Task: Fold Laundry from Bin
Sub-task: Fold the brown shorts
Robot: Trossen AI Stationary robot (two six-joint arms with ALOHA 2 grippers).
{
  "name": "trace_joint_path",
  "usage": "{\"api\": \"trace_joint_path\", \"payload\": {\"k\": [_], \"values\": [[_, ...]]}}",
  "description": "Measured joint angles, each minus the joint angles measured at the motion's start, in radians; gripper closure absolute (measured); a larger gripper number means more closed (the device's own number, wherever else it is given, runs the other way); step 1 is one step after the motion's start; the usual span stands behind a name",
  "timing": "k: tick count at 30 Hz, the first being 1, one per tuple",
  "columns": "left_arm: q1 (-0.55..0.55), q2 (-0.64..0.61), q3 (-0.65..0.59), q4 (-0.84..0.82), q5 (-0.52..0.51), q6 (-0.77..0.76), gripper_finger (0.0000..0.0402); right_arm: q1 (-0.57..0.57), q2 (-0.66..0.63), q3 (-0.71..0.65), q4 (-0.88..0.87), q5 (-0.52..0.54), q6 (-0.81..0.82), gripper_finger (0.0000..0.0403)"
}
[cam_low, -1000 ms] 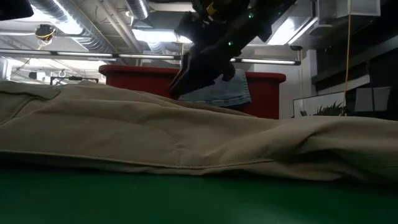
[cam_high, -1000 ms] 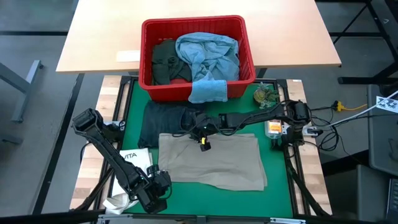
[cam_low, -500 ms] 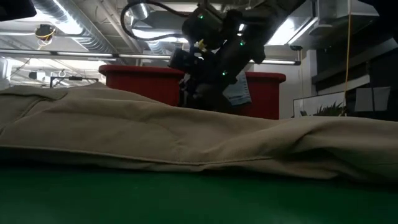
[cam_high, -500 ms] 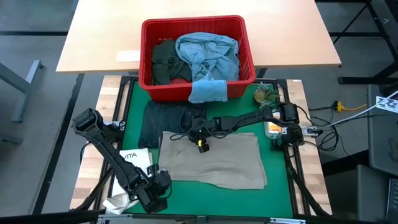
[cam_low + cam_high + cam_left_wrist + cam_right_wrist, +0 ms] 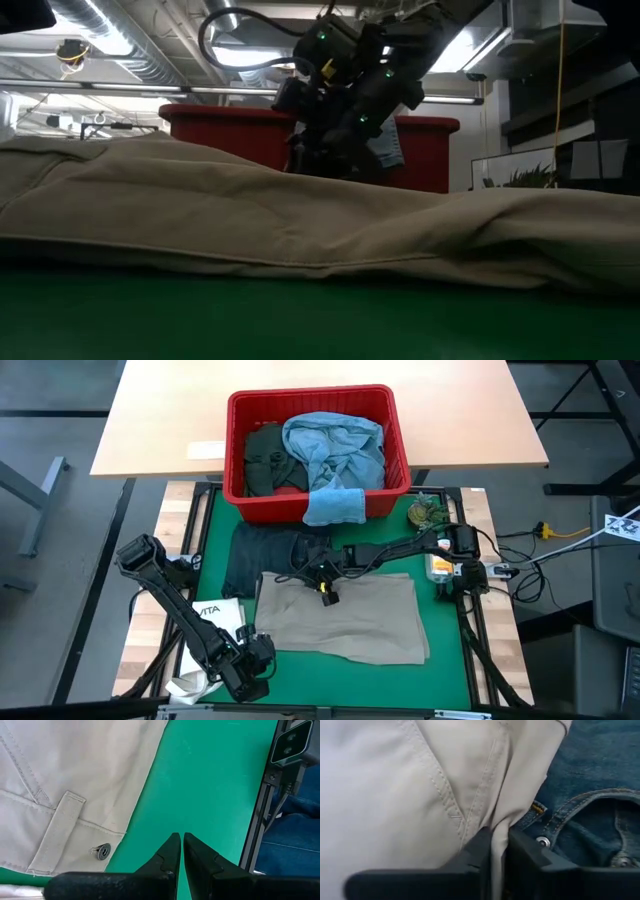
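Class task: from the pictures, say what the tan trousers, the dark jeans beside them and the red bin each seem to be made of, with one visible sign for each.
Tan trousers: probably cotton twill, matte, with stitched seams, soft creases.
Dark jeans: denim, judging by the blue weave, tan topstitching and a metal rivet.
Red bin: apparently moulded plastic, evenly coloured, with a rigid rolled rim.

The dark jeans (image 5: 262, 552) lie partly under the khaki trousers (image 5: 340, 620). The small green thing (image 5: 427, 512) is too tiny to name.
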Motion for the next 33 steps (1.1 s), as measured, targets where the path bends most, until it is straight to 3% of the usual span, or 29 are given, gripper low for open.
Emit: {"api": "trace_joint_path", "payload": {"k": [4,16,20,28,33], "values": [[0.0,0.0,0.0,0.0,0.0,-0.001,0.0383,0.0,0.002,0.014,-0.017,-0.037,0.0,0.0391],[-0.013,0.0,0.0,0.008,0.055,-0.003,0.0383,0.003,0.005,0.159,-0.234,-0.004,-0.008,0.0389],[-0.013,0.0,0.0,0.008,0.043,-0.003,0.0383,0.003,0.005,0.165,-0.236,0.026,-0.009,0.0349],[-0.013,0.0,0.0,0.008,-0.017,0.0,0.0383,0.003,0.005,0.167,-0.245,0.047,-0.008,0.0225],[-0.007,0.0,0.001,0.008,-0.066,0.0,0.0383,-0.005,-0.018,0.167,-0.258,0.047,-0.017,0.0187]]}}
